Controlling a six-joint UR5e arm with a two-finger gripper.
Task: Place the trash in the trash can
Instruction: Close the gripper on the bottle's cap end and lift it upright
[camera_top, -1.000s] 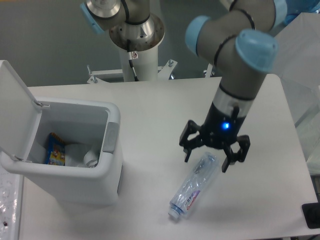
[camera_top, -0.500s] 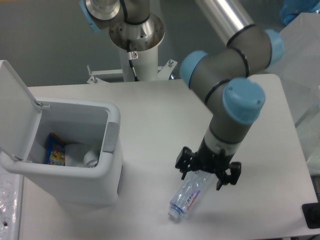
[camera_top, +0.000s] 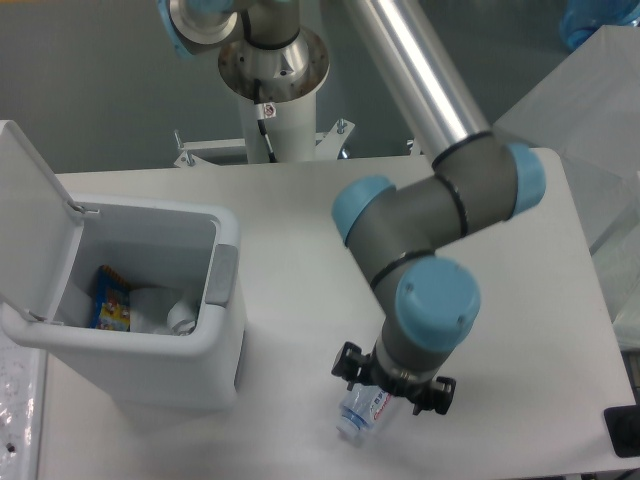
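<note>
Camera view: gripper down over bottle

Trash can (camera_top: 150, 330) stands left on the desk (camera_top: 310, 215), lid open. Right of it, the gripper (camera_top: 393, 385) straddles the bottle (camera_top: 362, 413), hiding most of it; its cap points lower left. Jaws open.

- A white table (camera_top: 300, 215) filled most of the frame, evenly lit, with soft shadows.
- Behind it, across the top, ran a plain grey wall (camera_top: 90, 80).
- At the upper right sat pale translucent sheeting (camera_top: 600, 110).
- A small dark object (camera_top: 622, 432) clipped the lower right edge.
</note>
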